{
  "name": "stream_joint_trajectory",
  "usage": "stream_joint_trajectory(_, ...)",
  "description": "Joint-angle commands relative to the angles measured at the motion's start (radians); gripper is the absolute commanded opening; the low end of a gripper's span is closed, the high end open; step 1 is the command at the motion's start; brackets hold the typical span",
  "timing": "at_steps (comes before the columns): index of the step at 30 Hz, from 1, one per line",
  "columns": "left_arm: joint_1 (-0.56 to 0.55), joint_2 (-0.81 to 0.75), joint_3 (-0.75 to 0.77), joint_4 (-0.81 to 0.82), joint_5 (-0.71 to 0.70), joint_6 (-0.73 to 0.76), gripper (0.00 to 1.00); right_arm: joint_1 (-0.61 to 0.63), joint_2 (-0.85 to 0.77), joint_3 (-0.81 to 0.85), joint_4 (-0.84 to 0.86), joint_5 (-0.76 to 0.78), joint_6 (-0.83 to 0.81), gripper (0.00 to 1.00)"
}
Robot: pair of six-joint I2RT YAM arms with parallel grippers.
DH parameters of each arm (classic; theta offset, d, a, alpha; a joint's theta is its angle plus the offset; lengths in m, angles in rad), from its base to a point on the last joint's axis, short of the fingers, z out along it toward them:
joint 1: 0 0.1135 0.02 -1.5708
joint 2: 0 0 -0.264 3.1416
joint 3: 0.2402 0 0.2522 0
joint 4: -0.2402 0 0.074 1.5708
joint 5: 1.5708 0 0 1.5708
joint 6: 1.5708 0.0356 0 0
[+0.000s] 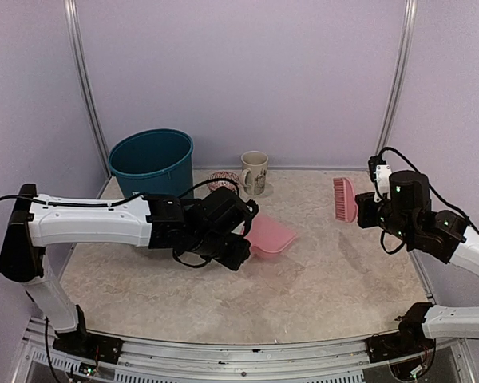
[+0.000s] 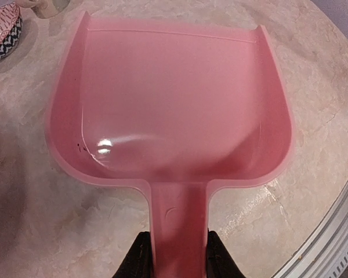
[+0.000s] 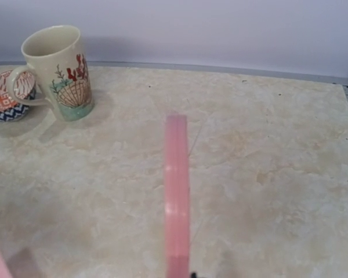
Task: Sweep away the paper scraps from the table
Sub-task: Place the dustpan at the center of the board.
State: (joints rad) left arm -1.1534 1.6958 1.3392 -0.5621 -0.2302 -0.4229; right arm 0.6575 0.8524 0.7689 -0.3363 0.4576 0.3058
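Top external view: the table [image 1: 319, 279] is a broad, flat beige slab with a mottled, stone-like pattern. Its long axis runs left to right, and a metal rail [image 1: 247, 351] is fixed along the near edge.

A cream mug [image 1: 255, 171] printed with a shell motif is taken as the reference. It stands upright at the back of the table.

- A pink dustpan [image 1: 270, 235] of smooth, glossy plastic is seen in front of the mug. The left gripper [image 1: 243, 230] is clamped on its flat handle, with a dark finger [image 2: 140, 258] pressed against each side. The pan's long axis lies roughly left to right, and its wide mouth points away from the left arm.
- A few dark specks on the pan's inner wall are too small to identify.
- Whether the pan's lip touches the table cannot be told.
- A pink brush [image 1: 344, 199] is held to the right of the mug by the right gripper [image 1: 366, 211], whose jaws are closed on it. Its long axis runs near to far.
- In the right wrist view the brush is seen edge-on as a narrow bar. The grip itself is cut off at the bottom of that view.
- A small patterned bowl [image 1: 222, 182] sits just left of the mug and is partly hidden by the left arm.
- A round teal bin [image 1: 152, 162] stands further left of the mug.
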Motion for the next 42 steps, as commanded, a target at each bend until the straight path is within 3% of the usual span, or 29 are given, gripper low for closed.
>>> stream_joint_trajectory(1,-0.017,0.069,0.074,-0.003,-0.052,-0.029,0.0,-0.012,-0.022,-0.01,0.004,0.023,0.001,0.0)
stream_joint_trajectory(18,0.039,0.285,0.131,0.165,0.028,-0.031,0.0,-0.012,-0.038,-0.066,0.058,-0.043,0.006,0.0)
stream_joint_trajectory(35,0.096,0.416,0.156,0.225,0.087,-0.064,0.0,-0.012,-0.033,-0.087,0.076,-0.045,0.007,0.0)
stream_joint_trajectory(39,0.097,0.421,0.158,0.228,0.086,-0.069,0.08,-0.012,-0.034,-0.09,0.073,-0.041,0.008,0.0)
stream_joint_trajectory(42,0.097,0.417,0.158,0.226,0.087,-0.068,0.22,-0.012,-0.034,-0.092,0.074,-0.042,0.009,0.0)
